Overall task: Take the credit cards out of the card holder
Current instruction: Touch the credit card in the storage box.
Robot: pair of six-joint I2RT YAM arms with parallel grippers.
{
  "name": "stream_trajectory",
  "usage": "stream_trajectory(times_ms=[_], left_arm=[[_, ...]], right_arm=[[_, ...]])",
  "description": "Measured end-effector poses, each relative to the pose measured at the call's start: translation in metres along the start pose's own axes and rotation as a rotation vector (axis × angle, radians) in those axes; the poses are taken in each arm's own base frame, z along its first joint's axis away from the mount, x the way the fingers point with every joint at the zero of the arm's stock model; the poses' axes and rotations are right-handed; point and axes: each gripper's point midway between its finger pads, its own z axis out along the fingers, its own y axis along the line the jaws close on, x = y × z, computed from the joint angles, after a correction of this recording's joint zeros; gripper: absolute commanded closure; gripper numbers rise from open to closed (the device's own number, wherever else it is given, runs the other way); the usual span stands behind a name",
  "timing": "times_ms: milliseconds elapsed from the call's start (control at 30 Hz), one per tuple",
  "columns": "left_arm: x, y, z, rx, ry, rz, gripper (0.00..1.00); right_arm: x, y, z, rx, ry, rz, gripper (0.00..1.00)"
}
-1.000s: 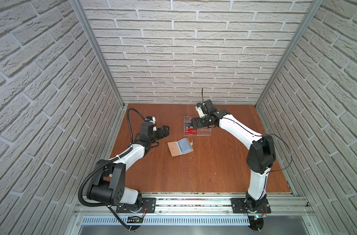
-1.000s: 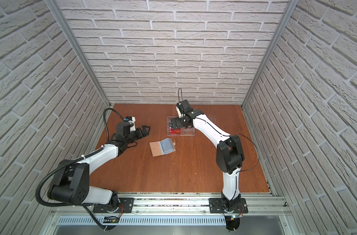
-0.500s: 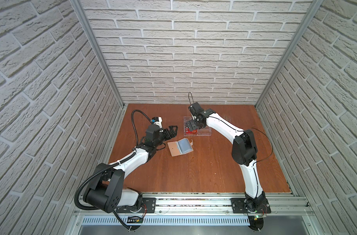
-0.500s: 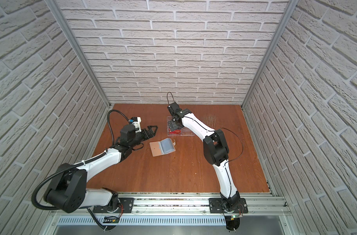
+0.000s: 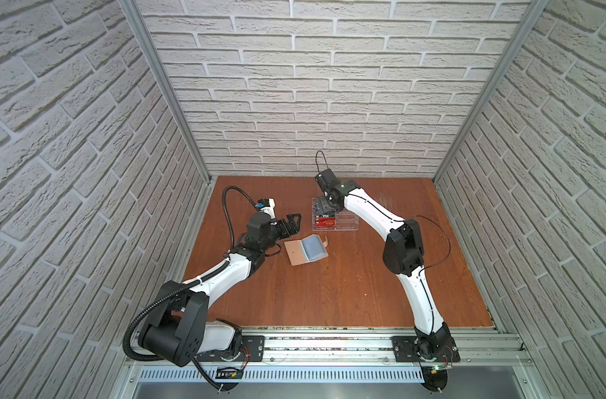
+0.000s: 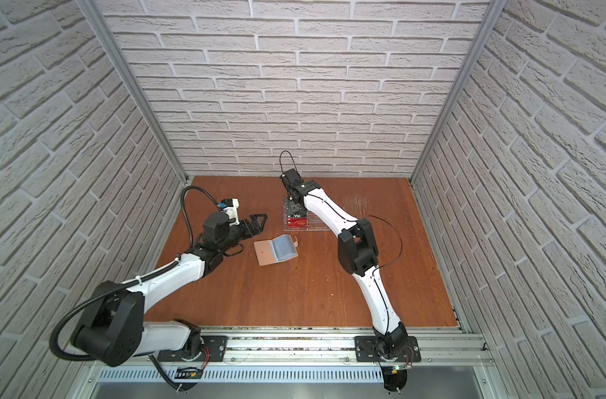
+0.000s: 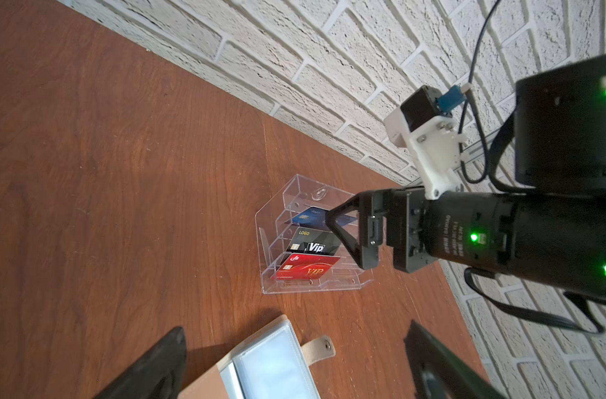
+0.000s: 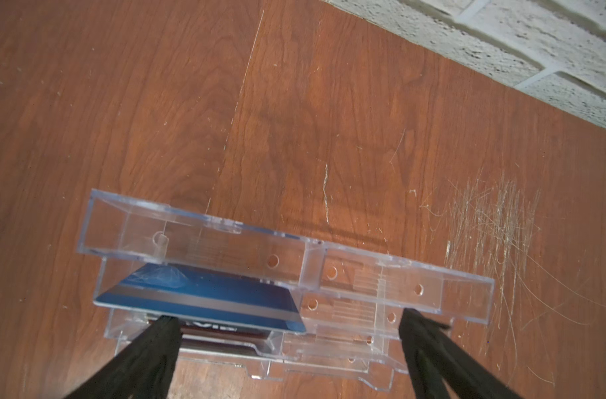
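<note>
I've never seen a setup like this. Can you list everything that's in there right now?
table: one, reddish-brown wood, floor of the cell
brick walls: three, white, around table
card holder: one, beige, open, mid-table
acrylic rack: one, clear, near back wall
credit card: one visible, blue, in rack above black card
black VIP card: one, rack's middle
red VIP card: one, rack's front
left arm: white-black, jaws open beside card holder
right arm: white-black, jaws open at rack

Scratched reddish wooden table (image 5: 329,286), open card holder (image 5: 306,249) lying flat, clear acrylic rack (image 5: 343,221) near it.
</note>
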Motion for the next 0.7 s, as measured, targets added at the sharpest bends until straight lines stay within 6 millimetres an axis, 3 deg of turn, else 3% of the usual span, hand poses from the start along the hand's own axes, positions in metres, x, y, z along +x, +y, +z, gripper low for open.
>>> stream_trajectory(times_ms=[200,433,700], left_arm=[[0.006,-0.006,0.000,-0.007,0.004,0.034,0.02],[0.019,0.003,0.001,-0.103,0.040,0.089,0.02],[0.007,0.004,0.004,-0.206,0.030,0.119,0.02]], right_arm=[[-0.008,-0.001,-0.007,-0.002,-0.013,0.009,0.00],[-0.013,-0.003,-0.012,0.000,-0.026,0.014,0.00],[-0.014,-0.004,-0.014,0.001,-0.026,0.014,0.00]])
